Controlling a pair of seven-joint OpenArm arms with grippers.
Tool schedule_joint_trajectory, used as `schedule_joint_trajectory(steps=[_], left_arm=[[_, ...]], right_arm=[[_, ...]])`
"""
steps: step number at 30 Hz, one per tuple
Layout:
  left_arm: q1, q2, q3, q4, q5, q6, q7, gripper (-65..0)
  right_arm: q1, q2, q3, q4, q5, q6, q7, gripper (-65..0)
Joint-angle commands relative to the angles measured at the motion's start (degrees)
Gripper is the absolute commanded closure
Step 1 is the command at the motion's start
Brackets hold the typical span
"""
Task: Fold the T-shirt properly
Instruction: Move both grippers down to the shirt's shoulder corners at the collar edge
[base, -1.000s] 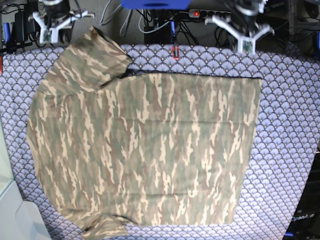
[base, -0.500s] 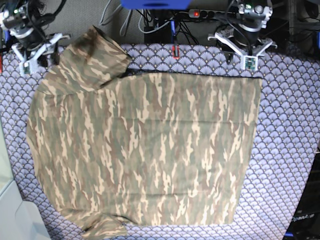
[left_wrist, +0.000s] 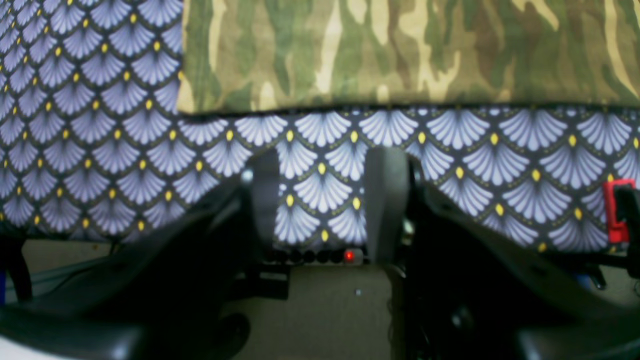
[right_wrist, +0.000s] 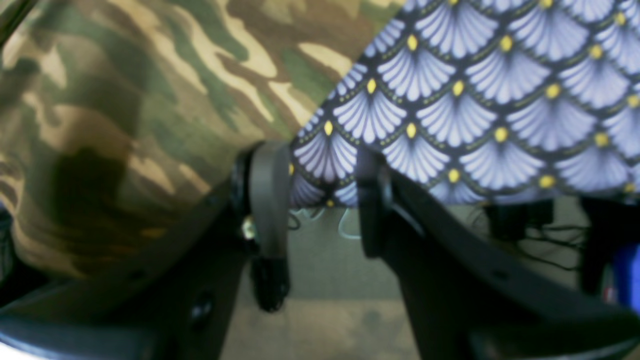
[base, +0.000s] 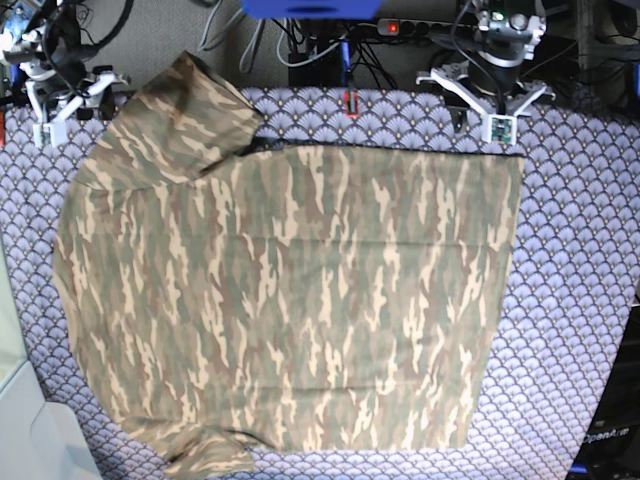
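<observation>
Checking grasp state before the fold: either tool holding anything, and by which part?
Nothing is held. The left tool stands open above the patterned cloth, short of the T-shirt hem. The right tool is open beside the sleeve, gripping nothing.

The T-shirt (base: 290, 300) is spread flat, printed in camouflage of olive green, tan, cream and brown streaks. Its hem is seen at the right of the base view, and one short sleeve (base: 180, 120) is spread out at the upper left.
</observation>
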Motion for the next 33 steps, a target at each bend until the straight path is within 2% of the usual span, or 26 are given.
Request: schedule_joint_trajectory(steps=[1, 8, 13, 23, 33], left_arm=[[0.35, -0.18, -0.12, 1.07, 0.08, 0.1, -1.21, -27.4], [0.35, -0.18, -0.12, 1.07, 0.08, 0.19, -1.21, -27.5], [0.27, -0.09, -0.12, 1.07, 0.08, 0.36, -1.21, -27.5], [0.44, -0.09, -0.12, 1.07, 0.08, 0.36, -1.21, -27.5], [0.18, -0.09, -0.12, 1.07, 0.08, 0.36, -1.21, -27.5]], right_arm=[[-0.1, 0.79, 0.2, -0.47, 0.88, 0.17, 0.96, -23.6], [-0.01, 1.32, -0.77, -1.44, 0.97, 0.17, 0.43, -23.5], [2.63, 1.5, -0.33, -1.79, 1.06, 0.17, -4.23, -23.5], [5.79, 0.53, -0.59, -1.88, 1.06, 0.17, -9.5, -23.7], [5.97, -0.09, -1.91, -1.96, 3.17, 0.17, -9.85, -23.7]])
